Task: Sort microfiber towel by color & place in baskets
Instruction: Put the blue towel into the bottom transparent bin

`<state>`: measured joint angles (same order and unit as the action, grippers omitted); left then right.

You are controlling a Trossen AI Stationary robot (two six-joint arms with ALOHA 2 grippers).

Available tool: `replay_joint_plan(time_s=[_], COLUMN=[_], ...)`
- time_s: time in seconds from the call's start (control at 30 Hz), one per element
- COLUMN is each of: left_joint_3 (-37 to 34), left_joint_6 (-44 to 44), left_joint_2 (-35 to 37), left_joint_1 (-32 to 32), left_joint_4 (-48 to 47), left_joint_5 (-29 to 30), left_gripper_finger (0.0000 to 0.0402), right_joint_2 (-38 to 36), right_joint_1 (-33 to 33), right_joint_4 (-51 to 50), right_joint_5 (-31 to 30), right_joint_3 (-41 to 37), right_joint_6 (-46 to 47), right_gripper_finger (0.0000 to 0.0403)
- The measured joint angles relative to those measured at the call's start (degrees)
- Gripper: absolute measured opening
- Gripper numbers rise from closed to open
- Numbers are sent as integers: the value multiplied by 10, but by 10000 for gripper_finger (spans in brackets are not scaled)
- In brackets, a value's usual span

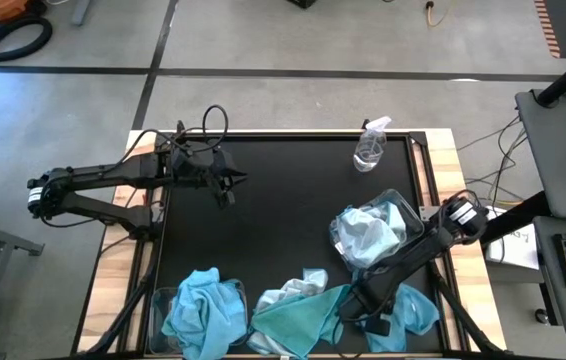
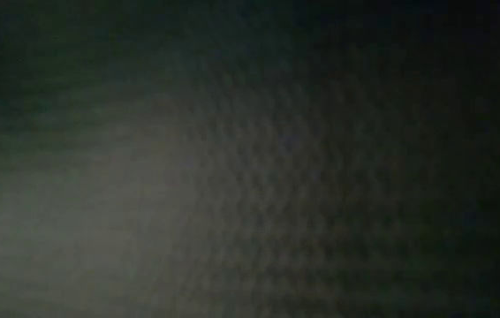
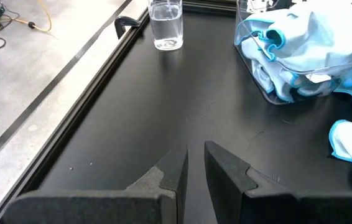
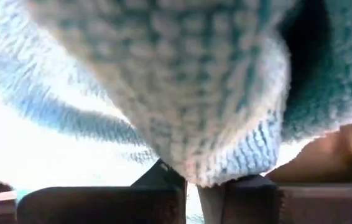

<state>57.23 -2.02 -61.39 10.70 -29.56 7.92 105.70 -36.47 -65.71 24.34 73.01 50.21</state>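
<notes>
Down at the tabletop's (image 1: 263, 240) near edge, the right tool (image 1: 355, 312) is clenching a blue towel (image 1: 308, 318) beside the pale-towel basket (image 1: 373, 235). Meanwhile the left tool (image 1: 231, 184) is hovering over bare tabletop, fingers (image 3: 226, 168) nearly together, grasping nothing.

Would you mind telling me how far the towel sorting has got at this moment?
Done: the right basket holds pale towels, and the left basket has bright blue towels in it. In hand: the right gripper is shut on a blue towel at the table's near edge. Left: the loose pile there, pale and blue mixed. The left gripper waits over bare mat.
</notes>
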Motion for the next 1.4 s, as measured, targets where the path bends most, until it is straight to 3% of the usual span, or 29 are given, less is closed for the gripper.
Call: replay_joint_plan(time_s=[0.23,0.57,0.77,1.03,1.4], left_joint_3=[0,0,0,-1,-1], left_joint_6=[0,0,0,-16,-14], left_joint_2=[0,0,-5,-17,-70], left_joint_1=[0,0,-3,-24,-42], left_joint_4=[1,3,10,105,151], left_joint_5=[-17,-54,-136,-160,-186], left_gripper_finger=[40,40,40,40,40], right_joint_2=[-50,-121,-139,-131,-135], right_joint_1=[0,0,4,44,104], right_joint_4=[2,10,20,68,168], right_joint_5=[-46,-367,-522,-611,-729], right_joint_3=[57,150,179,182,185], right_joint_6=[35,38,58,62,-72], right_gripper_finger=[11,11,11,11,11])
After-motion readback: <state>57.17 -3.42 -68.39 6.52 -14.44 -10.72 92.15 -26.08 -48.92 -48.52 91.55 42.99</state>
